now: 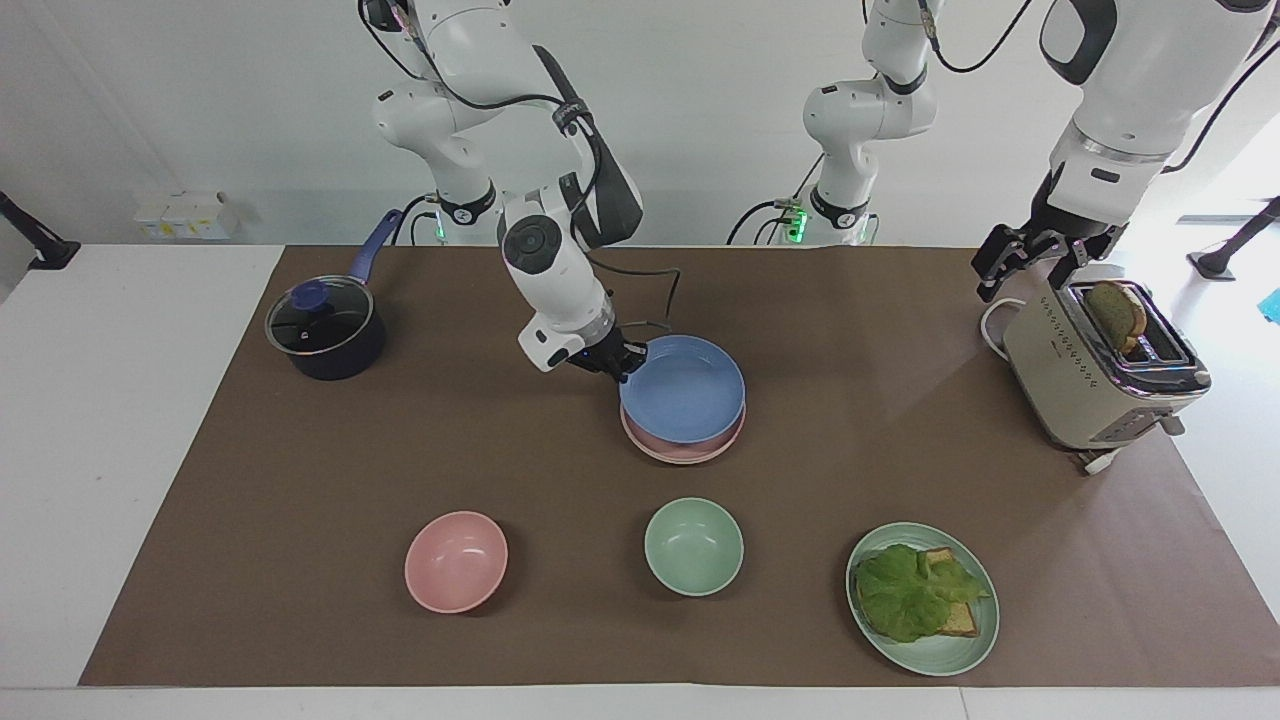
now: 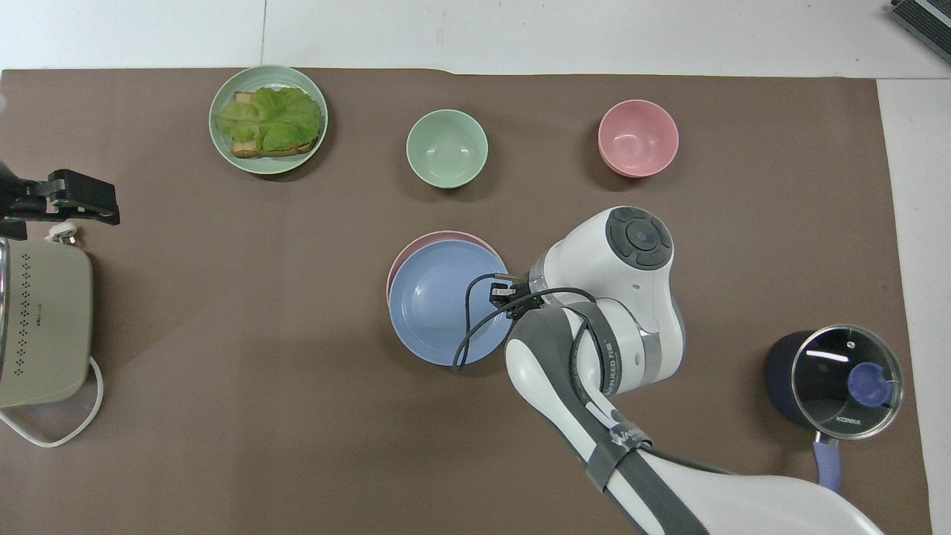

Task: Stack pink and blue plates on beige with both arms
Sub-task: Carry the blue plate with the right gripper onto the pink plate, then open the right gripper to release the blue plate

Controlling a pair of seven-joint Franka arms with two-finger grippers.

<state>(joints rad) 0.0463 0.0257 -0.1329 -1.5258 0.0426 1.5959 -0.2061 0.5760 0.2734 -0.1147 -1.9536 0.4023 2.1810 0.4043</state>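
Note:
My right gripper is shut on the rim of the blue plate, on the side toward the right arm's end of the table. The blue plate sits low on the pink plate at the middle of the mat, shifted slightly toward the robots. I cannot tell whether the two plates rest fully together. I see no beige plate; the stack covers whatever lies under the pink one. My left gripper hangs open over the toaster, holding nothing, and waits.
A toaster with a bread slice stands at the left arm's end. A lidded dark pot is at the right arm's end. Farther from the robots lie a pink bowl, a green bowl and a green plate with lettuce toast.

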